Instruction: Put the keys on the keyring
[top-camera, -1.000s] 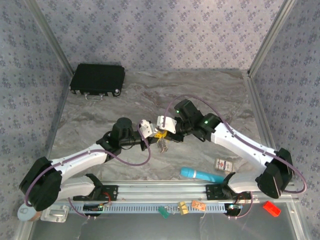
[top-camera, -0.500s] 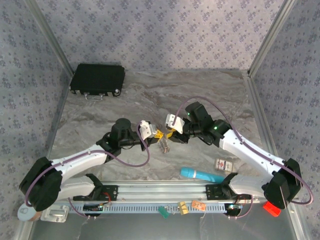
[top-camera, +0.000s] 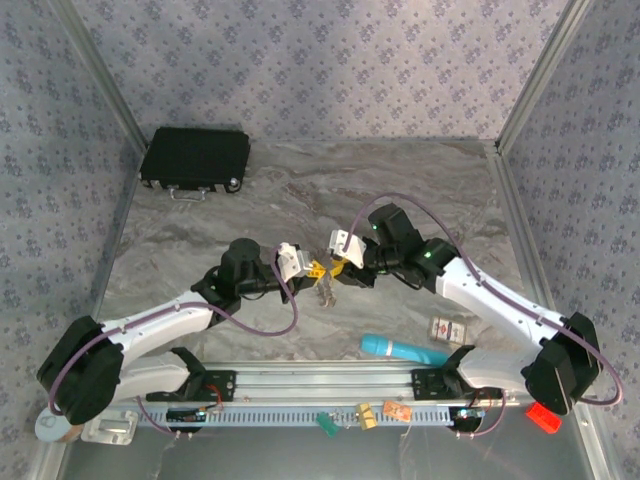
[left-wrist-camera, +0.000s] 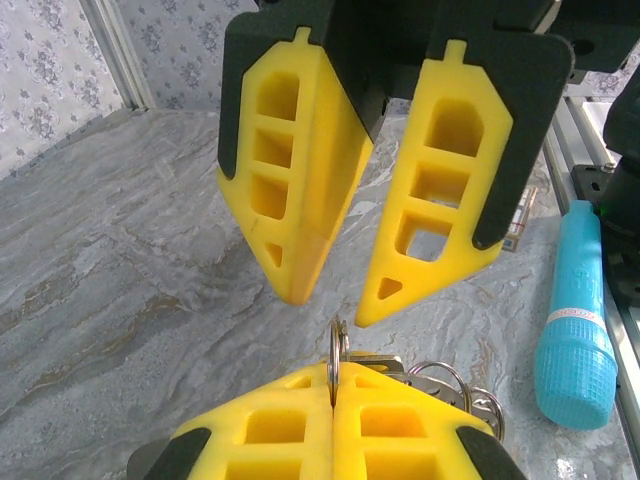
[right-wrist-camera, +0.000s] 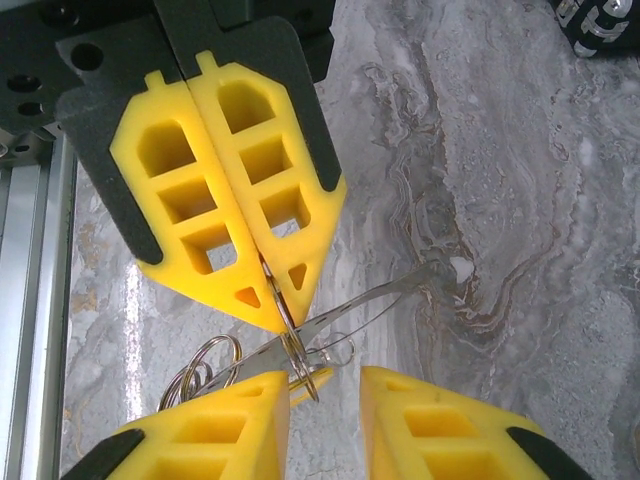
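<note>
My left gripper (left-wrist-camera: 335, 388) is shut on the keyring (left-wrist-camera: 335, 350), a thin silvery ring standing on edge between its yellow fingertips. Several smaller rings and flat metal key parts (left-wrist-camera: 450, 385) hang just behind it. Facing it tip to tip, my right gripper (right-wrist-camera: 325, 400) stands open, and the keyring (right-wrist-camera: 302, 358) stands at the gap between its fingertips. A long thin metal blade (right-wrist-camera: 385, 293) slants across beside the ring. A small yellow piece (right-wrist-camera: 318, 381) shows under it. From above, both grippers meet at the table's middle, left (top-camera: 303, 266), right (top-camera: 340, 266), with the bunch (top-camera: 325, 290) dangling below.
A turquoise cylinder (top-camera: 403, 349) lies near the front rail, with a small card (top-camera: 447, 328) to its right. A black case (top-camera: 195, 158) sits at the back left. Green (top-camera: 327, 424), orange (top-camera: 397, 411) and red (top-camera: 541, 417) pieces lie in front of the rail.
The right gripper has drawn back a little to the right from the left gripper and its arm has shifted. The left gripper keeps hold of the ring and has barely moved.
</note>
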